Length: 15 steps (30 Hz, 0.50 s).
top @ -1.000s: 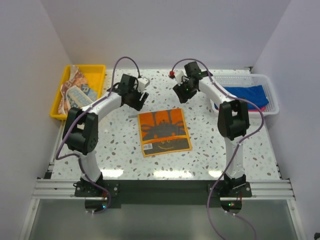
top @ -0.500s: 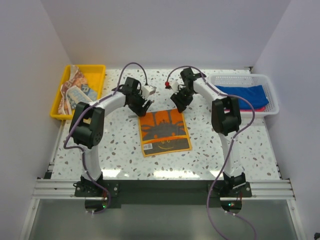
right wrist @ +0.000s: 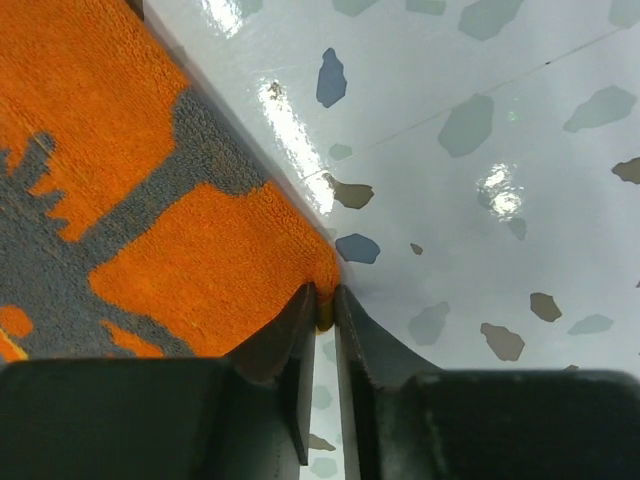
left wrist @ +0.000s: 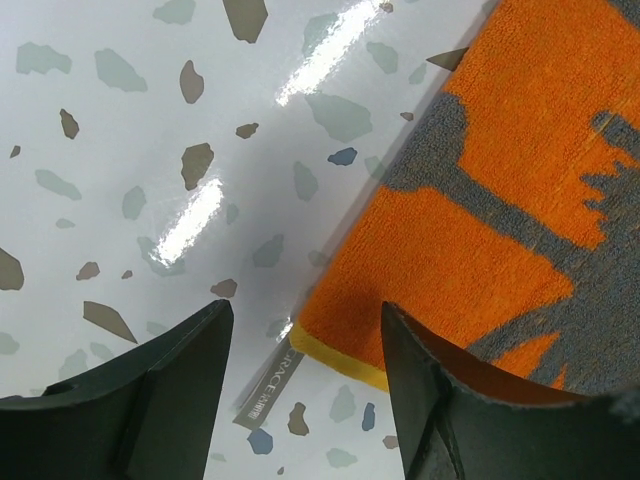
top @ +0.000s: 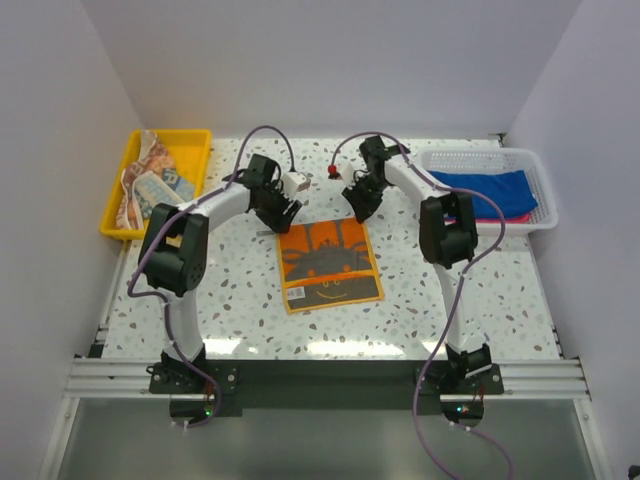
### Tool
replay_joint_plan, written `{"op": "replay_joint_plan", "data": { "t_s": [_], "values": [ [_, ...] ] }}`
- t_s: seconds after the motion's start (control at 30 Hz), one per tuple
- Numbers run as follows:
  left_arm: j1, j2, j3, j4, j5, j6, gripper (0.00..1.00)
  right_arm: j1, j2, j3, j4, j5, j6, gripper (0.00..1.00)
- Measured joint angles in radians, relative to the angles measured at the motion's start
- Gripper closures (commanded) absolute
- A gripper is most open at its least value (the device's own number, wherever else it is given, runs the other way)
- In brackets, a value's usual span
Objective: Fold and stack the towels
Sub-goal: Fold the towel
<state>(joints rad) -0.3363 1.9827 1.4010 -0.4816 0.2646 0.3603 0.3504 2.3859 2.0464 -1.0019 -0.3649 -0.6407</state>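
orange towel (top: 328, 262) corner seemingly pinched in right claw (right wrist: 324, 300), left claw (left wrist: 300, 322) apart, bases in view

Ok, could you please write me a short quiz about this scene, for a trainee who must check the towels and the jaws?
1. True or false: the left jaws are shut on the orange towel.
2. Where does the blue towel lie? A: in the yellow tray. B: in the white basket. C: on the orange towel.
3. Fill in: the ___ jaws pinch a far corner of the orange towel.

Key: 1 false, they stand open around its other far corner; 2 B; 3 right.
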Motion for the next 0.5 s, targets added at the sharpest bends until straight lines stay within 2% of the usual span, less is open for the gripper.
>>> {"op": "replay_joint_plan", "data": {
  "t_s": [0.1, 0.37, 0.5],
  "values": [
    [0.006, 0.000, 0.001, -0.007, 0.006, 0.001, 0.42, 0.000, 0.005, 0.003, -0.007, -0.005, -0.005, 0.96],
    [0.014, 0.014, 0.011, -0.024, 0.034, 0.003, 0.48, 0.000, 0.005, 0.001, -0.007, -0.009, -0.005, 0.98],
    [0.014, 0.049, 0.021, -0.030, 0.047, 0.003, 0.58, 0.000, 0.005, -0.002, -0.006, -0.011, -0.005, 0.98]
  ]
}}
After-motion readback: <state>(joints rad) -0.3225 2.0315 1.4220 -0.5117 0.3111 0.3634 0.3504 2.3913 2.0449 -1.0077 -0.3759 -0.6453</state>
